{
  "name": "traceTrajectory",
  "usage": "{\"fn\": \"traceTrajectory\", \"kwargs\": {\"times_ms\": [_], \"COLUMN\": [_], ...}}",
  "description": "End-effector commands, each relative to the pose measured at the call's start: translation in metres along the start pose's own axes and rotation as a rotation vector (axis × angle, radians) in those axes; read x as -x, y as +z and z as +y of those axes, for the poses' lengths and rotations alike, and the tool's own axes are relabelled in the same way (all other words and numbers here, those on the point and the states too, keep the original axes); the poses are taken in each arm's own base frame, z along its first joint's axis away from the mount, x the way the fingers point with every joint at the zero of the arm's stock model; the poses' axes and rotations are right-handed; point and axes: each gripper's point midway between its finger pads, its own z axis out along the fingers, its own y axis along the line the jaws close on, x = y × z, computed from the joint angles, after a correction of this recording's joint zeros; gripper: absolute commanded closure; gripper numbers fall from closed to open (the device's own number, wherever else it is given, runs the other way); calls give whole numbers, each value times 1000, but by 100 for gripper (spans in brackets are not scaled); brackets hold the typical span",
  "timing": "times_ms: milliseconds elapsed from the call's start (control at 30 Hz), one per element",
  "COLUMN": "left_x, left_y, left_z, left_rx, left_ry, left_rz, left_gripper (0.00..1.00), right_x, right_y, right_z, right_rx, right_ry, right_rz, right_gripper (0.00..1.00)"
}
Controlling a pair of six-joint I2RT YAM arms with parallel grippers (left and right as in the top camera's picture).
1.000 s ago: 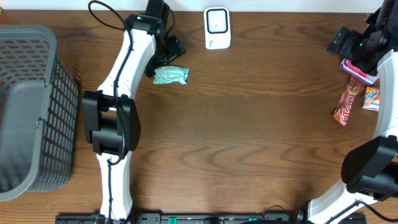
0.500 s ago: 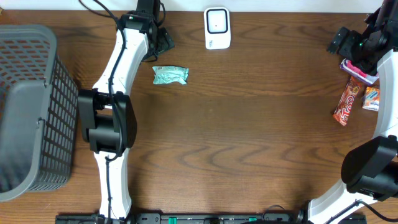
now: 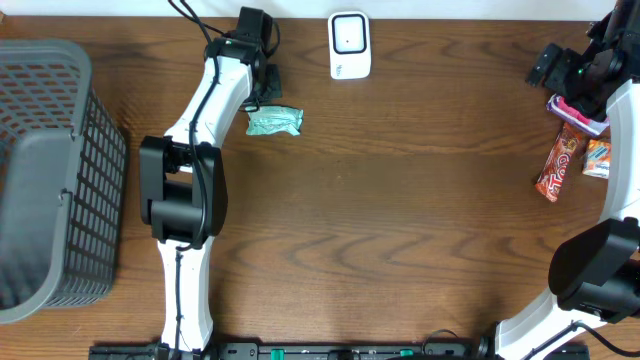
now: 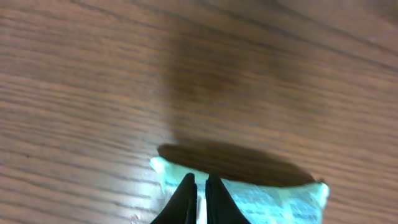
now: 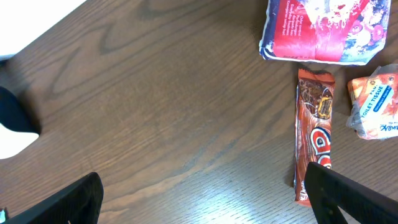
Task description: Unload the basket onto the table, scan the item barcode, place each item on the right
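The left pincer [image 4: 199, 182] is slightly open, its tips a little apart at the edge of the mint-green packet [image 4: 267, 200]. The right pincer [image 5: 202, 186] gapes wide above the counter [image 5: 155, 93], empty.

The dark wooden table [image 3: 400, 220] carries a mint-green packet [image 4: 267, 199] at the tips of the left gripper [image 4: 200, 182]. A white scanner [image 3: 349, 45] lies near on one side and a grey basket [image 3: 50, 170] well apart on the other. Ahead of the right gripper [image 5: 205, 193] lie a red-and-blue pouch [image 5: 320, 31], a brown bar [image 5: 314, 130] and an orange tissue pack [image 5: 376, 99] (label partly readable).
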Motion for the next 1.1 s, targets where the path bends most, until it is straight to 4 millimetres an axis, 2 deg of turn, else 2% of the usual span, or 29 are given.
{"fn": "traceTrajectory", "kwargs": {"times_ms": [0, 67, 200, 367, 500, 733, 867, 967, 1067], "left_x": [-6, -13, -42, -67, -87, -138, -169, -170, -150], "left_y": [15, 19, 28, 20, 5, -48, -60, -60, -70], "left_z": [12, 13, 8, -3, -30, -94, -125, -125, -109], "left_rx": [45, 46, 19, -40, -172, -317, -328, -227, -150], "left_ry": [15, 18, 30, 38, 115, 227, 319, 350, 287], "left_rz": [10, 29, 120, 225, 307, 434, 478, 430, 368], "left_gripper": [92, 92, 93, 93, 93, 92, 92, 93, 93], "right_x": [1, 1, 1, 1, 1, 1, 1, 1, 1], "right_y": [2, 2, 2, 2, 2, 2, 2, 2, 2], "right_z": [-7, -6, -7, -7, -6, -7, -6, -6, -6], "right_rx": [-12, -12, -12, -12, -12, -13, -12, -12, -12], "right_ry": [21, 20, 21, 21, 20, 21, 21, 20, 21], "right_rz": [2, 2, 2, 2, 2, 2, 1, 2, 1], "right_gripper": [1, 1, 1, 1, 1, 1, 1, 1, 1]}}
